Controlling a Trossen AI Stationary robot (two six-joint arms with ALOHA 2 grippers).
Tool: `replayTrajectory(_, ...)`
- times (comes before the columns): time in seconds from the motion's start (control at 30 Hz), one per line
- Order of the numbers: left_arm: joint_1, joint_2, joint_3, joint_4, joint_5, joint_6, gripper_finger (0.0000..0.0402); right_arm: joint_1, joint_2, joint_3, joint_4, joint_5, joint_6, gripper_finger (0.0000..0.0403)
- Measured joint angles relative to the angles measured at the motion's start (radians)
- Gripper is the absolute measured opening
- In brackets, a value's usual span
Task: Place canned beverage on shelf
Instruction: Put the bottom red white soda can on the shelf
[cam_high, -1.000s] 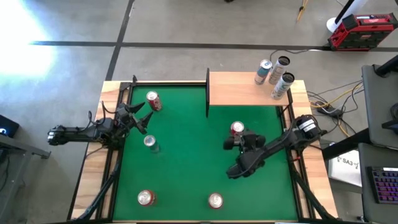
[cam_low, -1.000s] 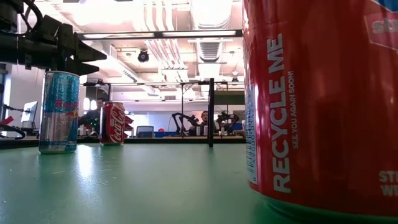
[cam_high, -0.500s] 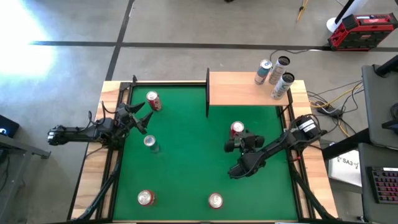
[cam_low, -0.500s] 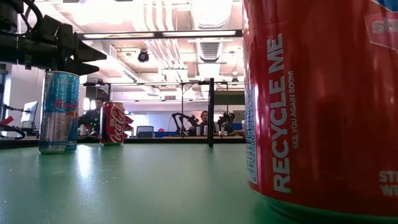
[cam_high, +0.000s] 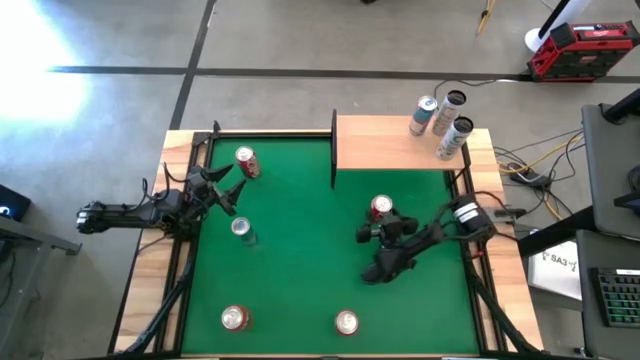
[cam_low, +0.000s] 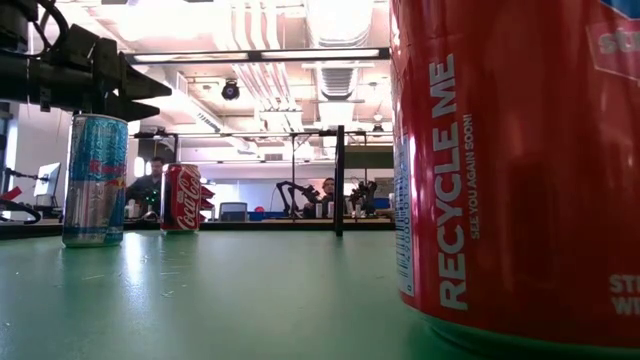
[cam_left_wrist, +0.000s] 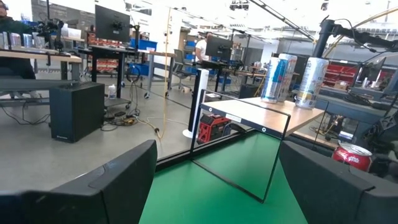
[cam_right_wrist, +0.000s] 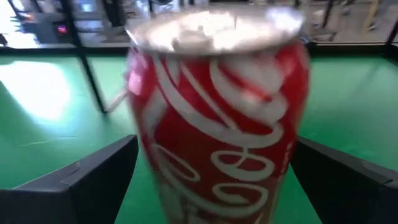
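The right tool sits low over the green worktop, its fingers spread wide on either side of an upright red cola can; the can stands between them (no squeeze on it is visible) just in front of the shelf. That light-wood shelf at the worktop's far right corner carries three tall cans. The left tool hovers part open and empty at the left edge, near a slim blue can.
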Motion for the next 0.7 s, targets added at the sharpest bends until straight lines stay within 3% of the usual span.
replayTrajectory(0.33,0.0,0.0,0.0,0.0,0.0,0.0,0.0324,-0.074,0.07,0.124,-0.083,-0.037,-0.027,0.0391)
replayTrajectory(0.43,0.0,0.0,0.0,0.0,0.0,0.0,0.0324,-0.072,0.074,0.134,-0.083,-0.062,-0.048,0.0363)
replayTrajectory(0.57,0.0,0.0,0.0,0.001,0.0,0.0,0.0324,-0.065,0.074,0.134,-0.086,-0.066,-0.021,0.0294)
replayTrajectory(0.7,0.0,0.0,0.0,0.0,0.0,0.0,0.0324,-0.063,0.074,0.144,-0.102,-0.067,0.034,0.0289)
